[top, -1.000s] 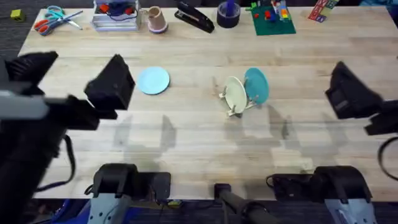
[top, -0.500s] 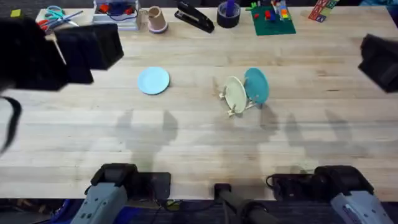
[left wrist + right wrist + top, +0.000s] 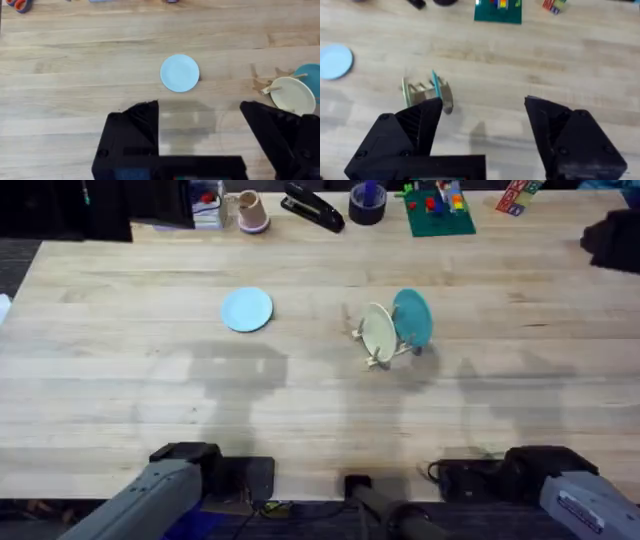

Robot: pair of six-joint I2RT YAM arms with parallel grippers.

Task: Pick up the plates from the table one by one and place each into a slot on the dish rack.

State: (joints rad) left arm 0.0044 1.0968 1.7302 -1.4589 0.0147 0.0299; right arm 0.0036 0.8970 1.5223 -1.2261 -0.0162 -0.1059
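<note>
Overhead view: a large table of pale wooden planks (image 3: 120,390) runs across the scene. A small round light blue plate (image 3: 246,309) lies flat on it, left of centre. Well to its right stands a small pale wooden dish rack of thin dowels (image 3: 382,352), holding a cream round plate (image 3: 378,331) and a teal round plate (image 3: 412,316) upright, side by side. Along the far edge sit a pink cup (image 3: 251,212), a black stapler (image 3: 313,207) and a green board with coloured blocks (image 3: 439,206).

Left wrist view: the left gripper (image 3: 202,132) hangs high above the table, its black fingers spread wide and holding nothing. The light blue plate lies beyond them, with the rack off to one side.

Right wrist view: the right gripper (image 3: 482,132) is likewise wide open and empty, well above the wood. The rack with its two plates sits just past one finger.
</note>
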